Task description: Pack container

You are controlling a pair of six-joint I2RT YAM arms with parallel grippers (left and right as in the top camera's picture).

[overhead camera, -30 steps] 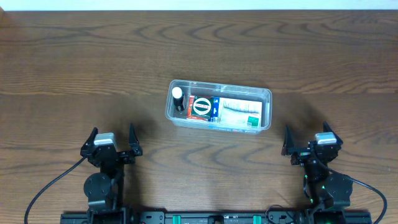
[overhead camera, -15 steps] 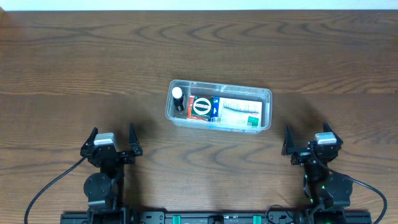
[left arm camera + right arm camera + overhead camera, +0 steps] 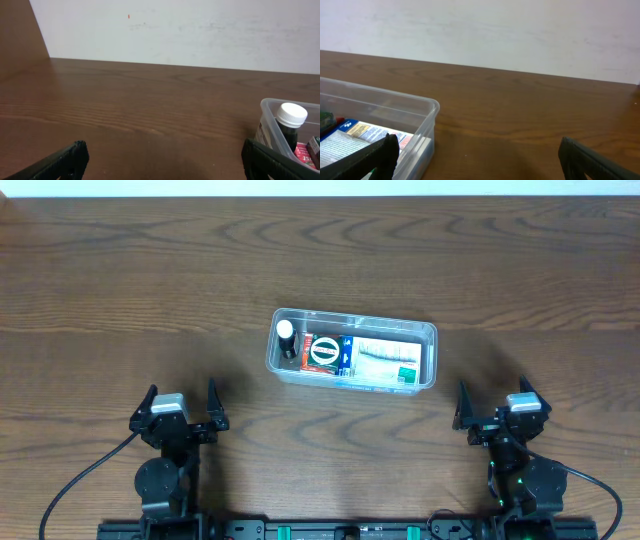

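The clear plastic container (image 3: 428, 332) stands at the table's middle. It holds a small dark bottle with a white cap (image 3: 287, 338), a red box with a round mark (image 3: 322, 353) and a white and blue box (image 3: 385, 361). My left gripper (image 3: 180, 406) is open and empty at the front left, apart from the container. My right gripper (image 3: 494, 406) is open and empty at the front right. The left wrist view shows the bottle (image 3: 288, 125) inside the container's end (image 3: 266, 107). The right wrist view shows the container's corner (image 3: 427, 117) and a box (image 3: 365, 137).
A brown wooden table (image 3: 150, 290) lies all round the container. A white wall (image 3: 175, 30) stands behind the table's far edge.
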